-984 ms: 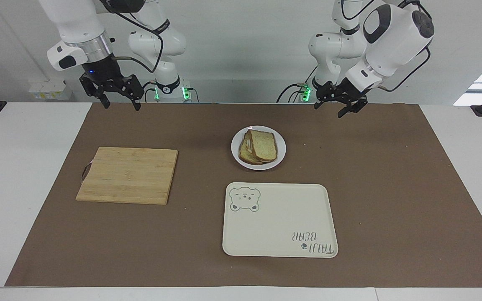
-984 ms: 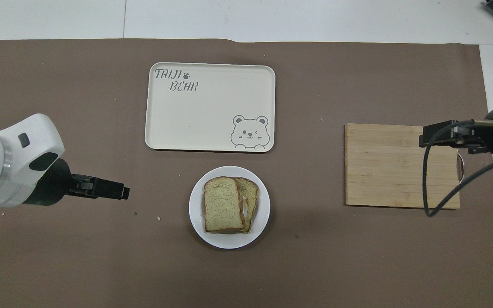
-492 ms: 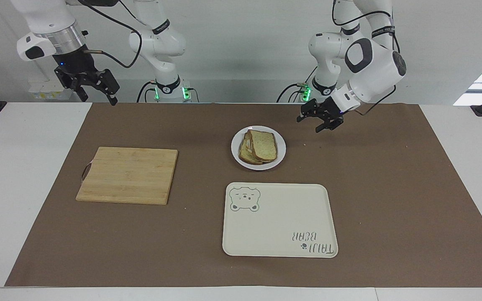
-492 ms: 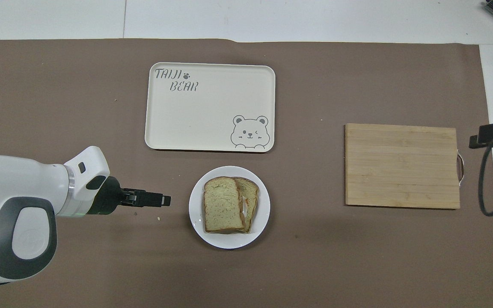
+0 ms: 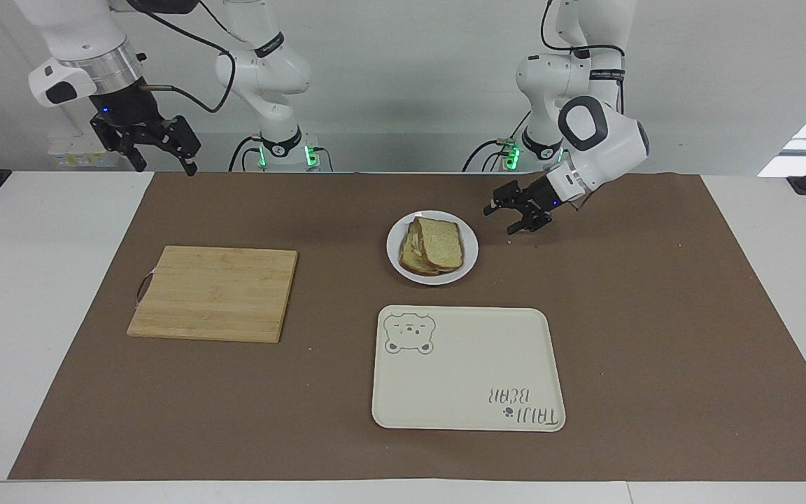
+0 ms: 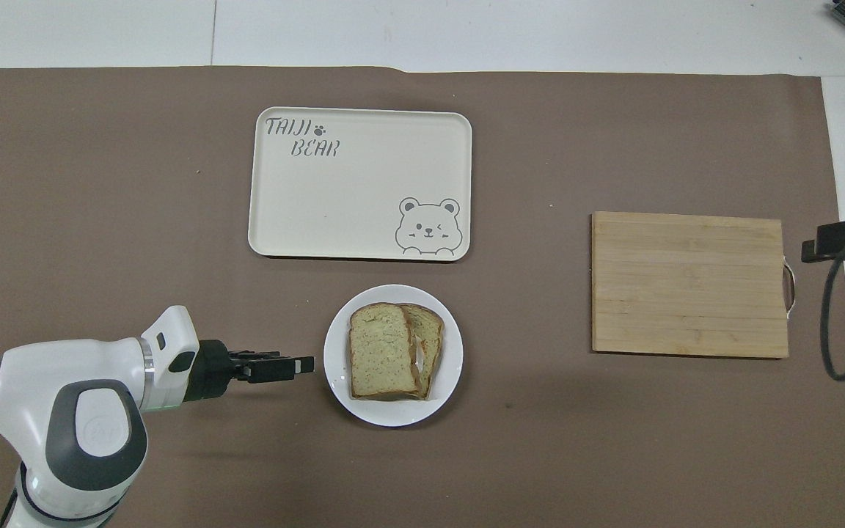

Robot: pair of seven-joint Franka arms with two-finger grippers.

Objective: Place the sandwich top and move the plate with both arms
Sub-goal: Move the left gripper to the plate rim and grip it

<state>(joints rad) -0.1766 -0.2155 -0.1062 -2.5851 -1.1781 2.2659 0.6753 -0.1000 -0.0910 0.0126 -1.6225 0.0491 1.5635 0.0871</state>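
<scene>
- The pale tan bread slice with brown crust, the sandwich top [image 5: 440, 244], lies on the lower slice, slightly offset, on the small round white plate [image 5: 467, 263]; the topping step looks done.
- The plate sits on brown paper, nearer the robots than the cream rectangular bear tray [image 5: 468, 367].
- The left gripper [image 5: 515, 215], fingers apart and empty, is still well above the table, short of the plate's rim, not touching, probably to grip the edge.
- The right gripper [image 5: 158, 162], fingers apart and empty, waits raised over the table edge, well apart from the bamboo cutting board [image 5: 214, 292].
</scene>
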